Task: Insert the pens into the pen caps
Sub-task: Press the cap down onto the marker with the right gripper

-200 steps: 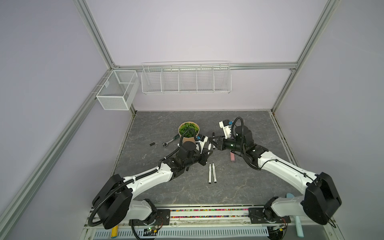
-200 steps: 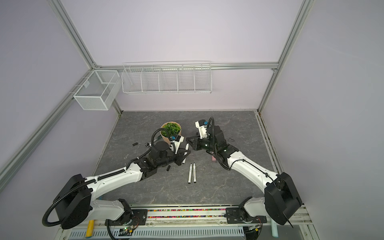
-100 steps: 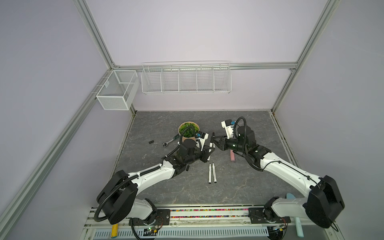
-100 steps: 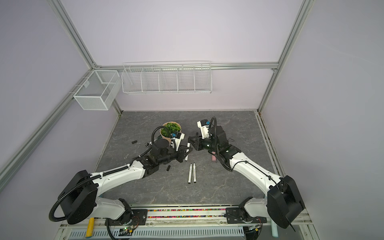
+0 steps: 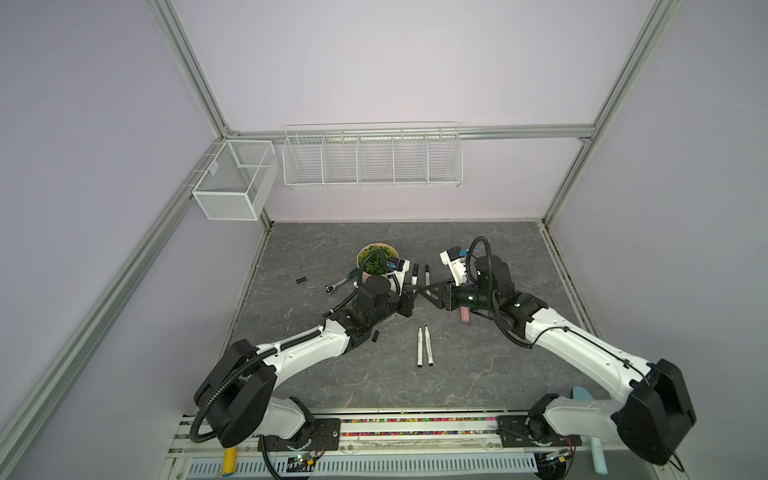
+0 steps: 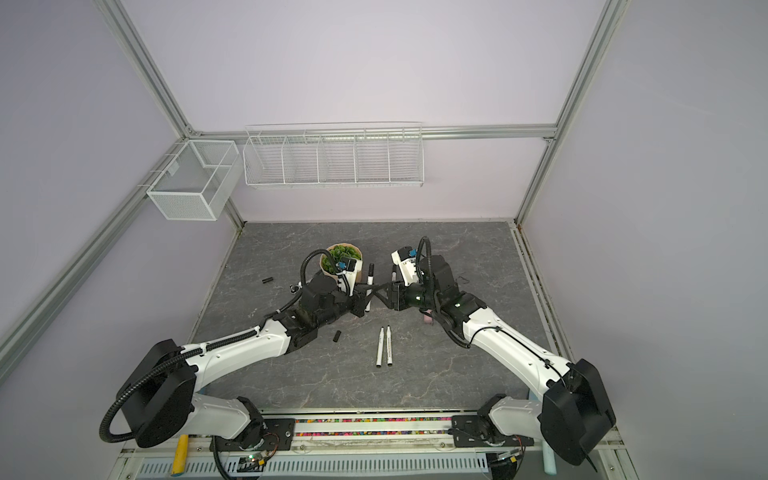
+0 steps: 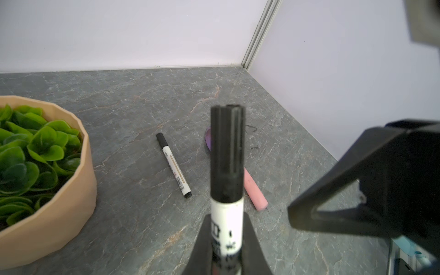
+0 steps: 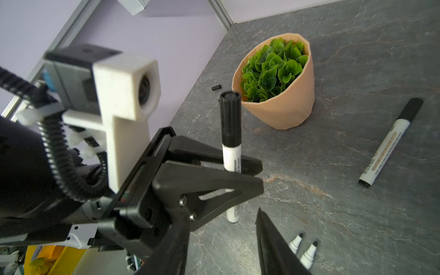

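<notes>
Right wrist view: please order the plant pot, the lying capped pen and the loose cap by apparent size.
Largest: plant pot.
Middle: capped pen, lying flat.
Smallest: loose cap; it is also the farthest away, which makes it look even smaller.

No legible text, black print on held pen [image 7: 227,214] barrel blurred past reading, gold band and small print on lying pen [image 8: 385,147] barrel too fine to make out, both top views too distant.
</notes>
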`<control>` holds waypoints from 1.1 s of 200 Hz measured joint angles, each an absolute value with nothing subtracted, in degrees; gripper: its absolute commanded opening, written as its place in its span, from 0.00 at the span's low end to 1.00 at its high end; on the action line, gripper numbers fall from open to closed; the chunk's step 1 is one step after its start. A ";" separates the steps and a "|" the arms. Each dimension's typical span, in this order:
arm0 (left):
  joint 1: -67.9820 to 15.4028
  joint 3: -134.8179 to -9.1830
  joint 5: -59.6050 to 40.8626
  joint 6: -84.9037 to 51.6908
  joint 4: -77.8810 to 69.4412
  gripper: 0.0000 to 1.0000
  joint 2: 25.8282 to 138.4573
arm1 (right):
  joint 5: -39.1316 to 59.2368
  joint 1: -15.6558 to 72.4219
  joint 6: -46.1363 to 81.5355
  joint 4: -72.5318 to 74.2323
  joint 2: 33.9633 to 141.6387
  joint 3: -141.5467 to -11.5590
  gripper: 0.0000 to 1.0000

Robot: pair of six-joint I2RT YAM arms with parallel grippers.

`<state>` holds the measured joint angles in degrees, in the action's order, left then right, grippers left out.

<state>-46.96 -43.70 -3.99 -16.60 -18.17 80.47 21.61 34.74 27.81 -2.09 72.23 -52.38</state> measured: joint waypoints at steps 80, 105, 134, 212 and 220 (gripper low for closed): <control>-48.82 -41.23 -4.23 -15.70 -19.00 0.00 80.47 | 18.28 34.52 27.38 -1.87 74.04 -56.88 0.46; -48.84 -40.86 -4.56 -15.70 -19.25 0.00 80.12 | 18.00 34.52 27.38 -1.87 76.34 -57.45 0.45; -48.93 -40.58 -4.62 -15.70 -19.75 0.00 79.33 | 17.80 34.52 27.40 -1.87 78.24 -57.89 0.43; -48.95 -39.94 -4.82 -15.75 -19.88 0.00 79.07 | 20.03 34.54 28.75 0.27 80.93 -58.39 0.34; -48.95 -39.94 -4.82 -15.75 -19.90 0.00 79.07 | 20.29 34.54 28.97 0.64 81.08 -58.39 0.33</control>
